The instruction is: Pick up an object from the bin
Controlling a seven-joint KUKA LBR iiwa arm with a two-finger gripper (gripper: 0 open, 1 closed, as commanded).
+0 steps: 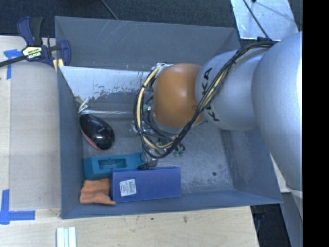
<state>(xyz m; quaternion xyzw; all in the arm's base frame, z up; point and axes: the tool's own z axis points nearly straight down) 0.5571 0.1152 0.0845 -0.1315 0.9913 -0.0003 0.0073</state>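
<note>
Gripper (149, 162) hangs at the right end of a teal block (110, 164), just above a blue box (149, 184); whether it is open or closed cannot be told

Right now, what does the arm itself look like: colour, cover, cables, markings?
The arm is silver-grey with smooth, rounded links. A glossy orange-brown dome cover caps its wrist. Black KUKA lettering sits on the link just behind it. Yellow and black cables run along the arm and loop around the cover.
</note>
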